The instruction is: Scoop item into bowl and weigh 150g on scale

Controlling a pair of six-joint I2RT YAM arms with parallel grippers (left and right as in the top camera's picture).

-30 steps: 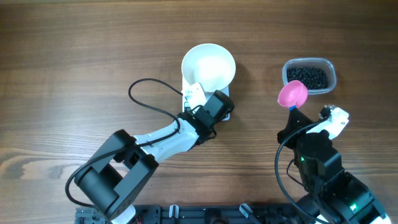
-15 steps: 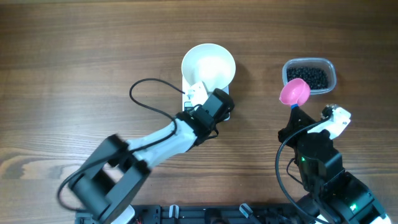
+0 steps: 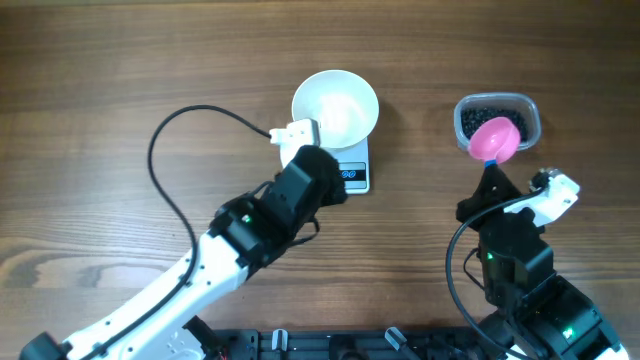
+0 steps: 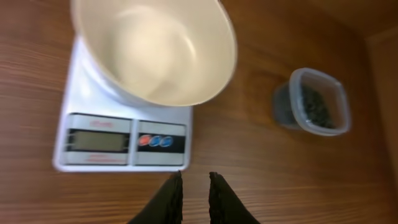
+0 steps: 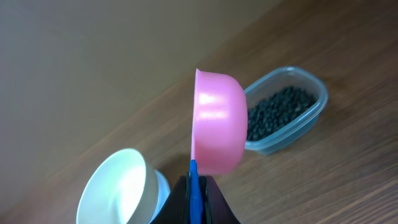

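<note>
We are watching the left gripper [image 4: 194, 178] backing off the small white square scale [image 3: 352, 176], fingers narrowly parted and empty. The glossy white round bowl [image 3: 335, 108] is sitting empty on it. The right gripper [image 5: 198, 182], clamping the pink plastic scoop [image 5: 217, 124], is now hovering short of the clear plastic tub [image 3: 534, 122] of small black pellets [image 5: 277, 112]. We judge scooping is next.

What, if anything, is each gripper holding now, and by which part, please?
The right gripper holds the pink scoop by its blue handle, jaws shut on it. The left gripper holds nothing; its jaws stand slightly apart before the scale.
</note>
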